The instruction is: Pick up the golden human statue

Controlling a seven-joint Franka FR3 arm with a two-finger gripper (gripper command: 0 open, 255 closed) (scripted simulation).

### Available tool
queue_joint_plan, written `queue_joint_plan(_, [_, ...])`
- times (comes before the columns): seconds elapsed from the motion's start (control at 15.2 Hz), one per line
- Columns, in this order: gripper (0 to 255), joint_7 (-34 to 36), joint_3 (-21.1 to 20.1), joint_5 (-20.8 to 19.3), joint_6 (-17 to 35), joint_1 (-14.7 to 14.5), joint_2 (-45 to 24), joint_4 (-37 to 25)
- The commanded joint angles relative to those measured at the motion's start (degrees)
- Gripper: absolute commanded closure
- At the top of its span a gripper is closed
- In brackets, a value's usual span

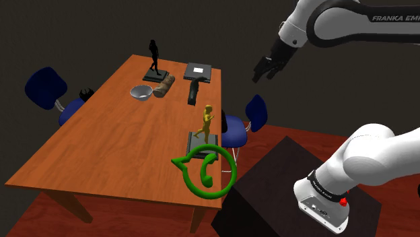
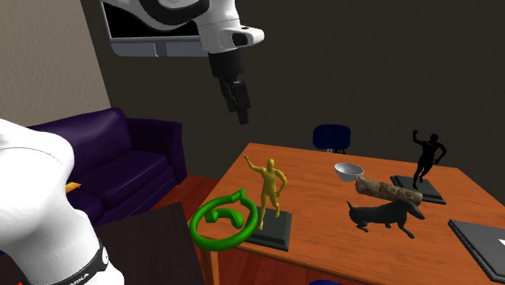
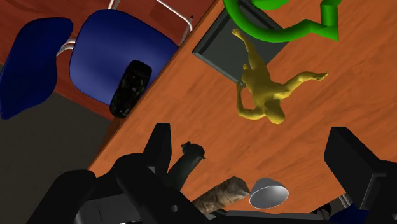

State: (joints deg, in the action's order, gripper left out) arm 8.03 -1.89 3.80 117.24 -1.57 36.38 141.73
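Overhead, arm (image 1: 350, 23) (lettered FRANKA), golden statue (image 1: 207, 122) upright

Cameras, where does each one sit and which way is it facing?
Shoulder view: beside the stand, looking down over the table; arm and open gripper show.
Second exterior view: by the arm's base, facing across the table; arm and gripper show.
Wrist view: on the gripper, looking down at the golden statue; both fingers show.
Shared: all three see the golden statue and green ring.
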Motion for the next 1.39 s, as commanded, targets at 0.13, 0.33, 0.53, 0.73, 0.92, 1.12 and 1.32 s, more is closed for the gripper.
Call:
queue_joint_plan(0.13, [0,1.33,-1.98,0.12,7.72,-0.65,-6.59,0.41])
queue_joint_plan(0.33, [0,2.31,-3.35,-0.2,13.55,-0.89,-12.43,0.05])
queue_joint_plan(0.53, [0,3.56,-4.7,-1.01,19.0,-0.97,-18.69,-1.09])
queue_joint_plan(0.73, [0,5.22,-6.01,-2.51,23.96,-0.89,-25.26,-2.99])
queue_joint_plan(0.92, [0,7.41,-7.14,-4.86,28.31,-0.78,-32.02,-5.62])
queue_joint_plan(1.12, [0,10.17,-7.74,-8.1,31.94,-1.0,-38.9,-8.98])
queue_joint_plan(1.32, [0,12.04,-7.58,-10.38,34.31,-1.5,-43.21,-10.92])
